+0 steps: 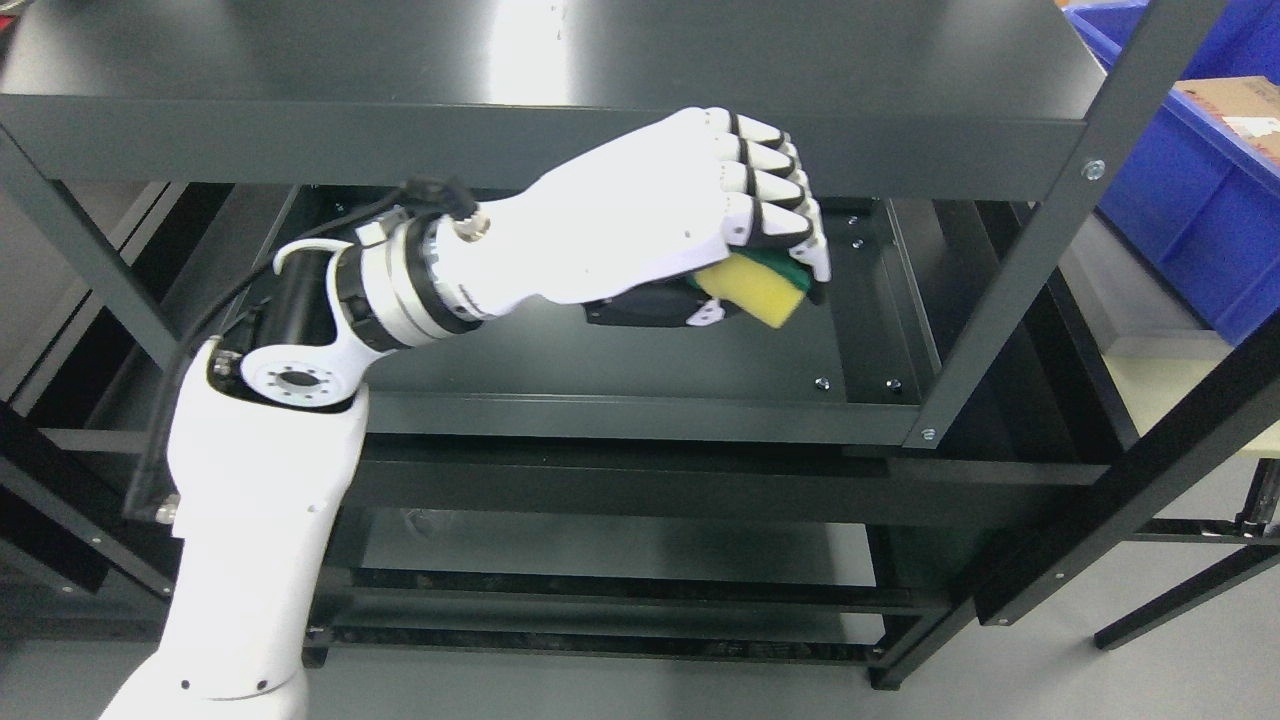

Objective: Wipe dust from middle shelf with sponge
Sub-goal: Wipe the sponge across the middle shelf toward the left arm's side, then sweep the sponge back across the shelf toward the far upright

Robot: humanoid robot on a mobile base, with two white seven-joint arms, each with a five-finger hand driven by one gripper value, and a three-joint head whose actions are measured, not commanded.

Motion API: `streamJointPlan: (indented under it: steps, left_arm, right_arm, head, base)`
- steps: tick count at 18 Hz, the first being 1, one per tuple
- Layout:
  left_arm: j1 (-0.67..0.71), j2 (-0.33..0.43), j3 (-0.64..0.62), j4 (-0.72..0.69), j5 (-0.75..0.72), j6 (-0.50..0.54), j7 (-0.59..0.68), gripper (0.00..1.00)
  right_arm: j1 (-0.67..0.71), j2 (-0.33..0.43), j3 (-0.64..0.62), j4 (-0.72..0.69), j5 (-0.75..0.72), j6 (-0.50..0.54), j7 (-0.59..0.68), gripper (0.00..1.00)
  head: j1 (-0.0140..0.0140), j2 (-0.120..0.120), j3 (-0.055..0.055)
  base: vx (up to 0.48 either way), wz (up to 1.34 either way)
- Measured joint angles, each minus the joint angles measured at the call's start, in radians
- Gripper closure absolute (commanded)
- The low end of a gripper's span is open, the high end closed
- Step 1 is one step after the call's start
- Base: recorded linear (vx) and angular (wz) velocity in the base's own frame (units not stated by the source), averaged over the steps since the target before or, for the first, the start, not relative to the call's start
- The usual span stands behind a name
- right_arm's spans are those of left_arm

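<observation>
The left hand [690, 215] reaches in from the lower left, its white fingers [775, 185] curled down over a sponge [757, 288] and the thumb tucked beneath, so the sponge is clamped between them. The sponge is a soft rectangular block, bright yellow foam through most of its thickness, with a thin dark green scouring layer along the upper side, where the fingertips press on it. Its rounded yellow end sticks out below the fingers, while the rest is hidden under the palm. The hand holds it over the middle shelf [640, 360], toward the right half of that dark, matte metal surface; whether the yellow face is touching the shelf or held just above it cannot be told from this view. The white forearm runs back through a ringed silver wrist joint to the elbow at the shelf's front edge. The top shelf [560, 60] lies above the knuckles, its front lip crossing behind the hand. Dark uprights frame the rack, one slanting post [1040, 250] rising at the right of the sponge. Beyond that post, at the upper right, sits a blue bin [1190, 200] holding a cardboard box [1240, 105].
</observation>
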Motion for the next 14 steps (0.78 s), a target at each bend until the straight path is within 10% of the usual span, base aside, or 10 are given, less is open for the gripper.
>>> streamJointPlan:
  steps: [14]
  left_arm:
    - [0.463,0.497,0.432,-0.011,0.507,0.003,-0.002,0.99]
  right_arm:
    - [0.000,0.000,0.000,0.000,0.000,-0.007,-0.005,0.00]
  head:
    - [0.0000,0.000,0.000]
  base:
    - [0.000,0.00]
